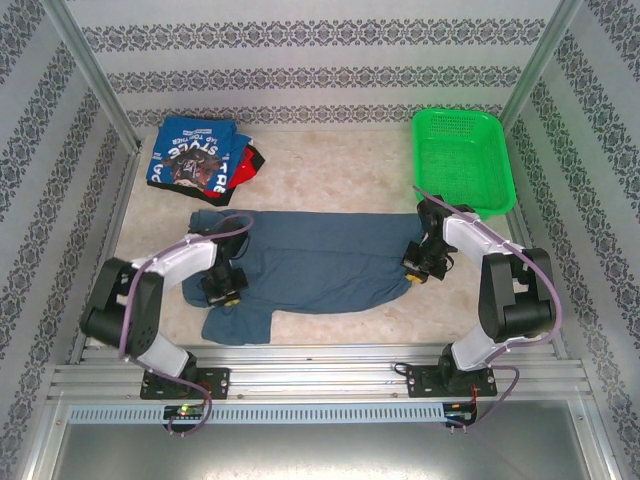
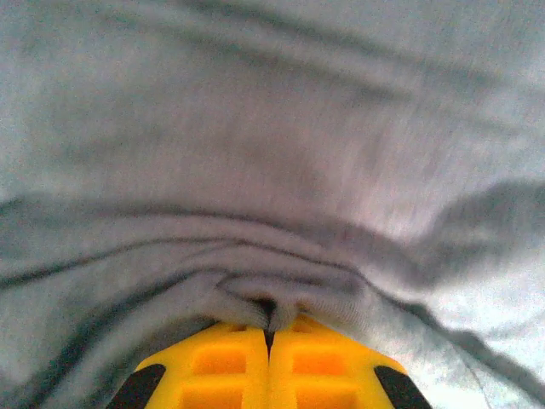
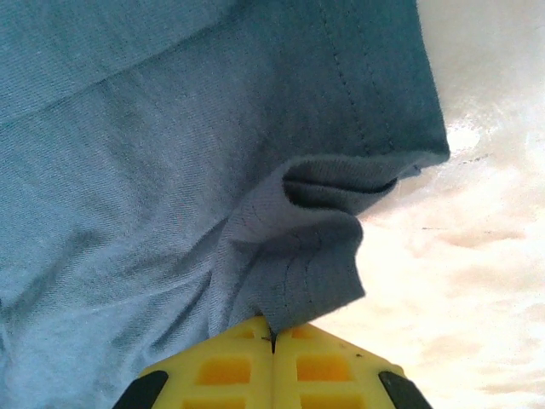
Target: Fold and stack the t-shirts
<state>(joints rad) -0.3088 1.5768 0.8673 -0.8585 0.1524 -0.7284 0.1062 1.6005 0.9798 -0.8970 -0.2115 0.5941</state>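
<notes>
Closest to me the two arms rise from their bases at the near edge of the table [image 1: 340, 175], each bending inward over the cloth. The left tool [image 1: 222, 285] is down on the left part of the slate-blue t-shirt [image 1: 310, 260], at the base of its near sleeve; from its wrist camera the yellow fingers [image 2: 221, 366] of the left tool [image 2: 269, 328] are pressed together with a small bunched ridge of the grey-blue cloth [image 2: 272, 128] pinched at their tips. On the other side the right tool [image 1: 420, 268] sits at the shirt's right edge, and up close the right tool [image 3: 272, 332] is likewise closed, clamped on a turned-over corner of the stitched hem [image 3: 324, 256], with bare pale table just beside it. The shirt lies spread flat across the middle of the table, one sleeve pointing to the near left. Farther back, at the far left, a bright blue t-shirt [image 1: 195, 150] with a dark graphic and white lettering tops a loose pile, a red t-shirt [image 1: 254, 160] peeking out at its right side. At the far right stands a green basket [image 1: 465, 150], close to the spread shirt's far right corner.
</notes>
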